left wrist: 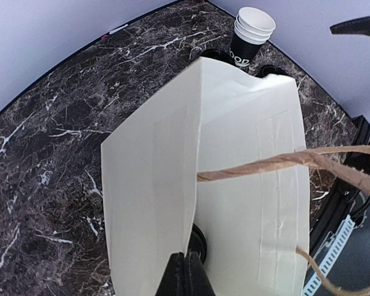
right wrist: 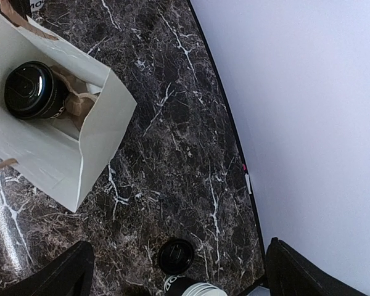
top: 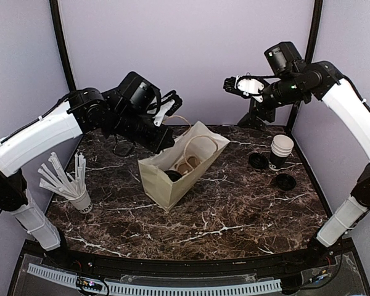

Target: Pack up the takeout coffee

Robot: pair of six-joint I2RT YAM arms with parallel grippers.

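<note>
A cream paper bag (top: 172,185) stands open mid-table. Inside it is a coffee cup with a black lid (right wrist: 29,91), sitting in a tan pulp tray (right wrist: 80,103); the lid also shows in the top view (top: 172,175). My left gripper (top: 165,143) is shut on the bag's back rim, and the left wrist view shows its fingertips (left wrist: 186,274) pinching the paper edge. My right gripper (top: 231,85) is raised high at the back right, open and empty. Its fingers (right wrist: 61,277) stand wide apart over the table's right side.
A stack of paper cups (top: 281,151) stands at the right with two loose black lids (top: 258,161) (top: 286,182) beside it. A white cup of paper-wrapped sticks (top: 74,185) stands at the left. The bag's twine handle (left wrist: 283,161) crosses the left wrist view.
</note>
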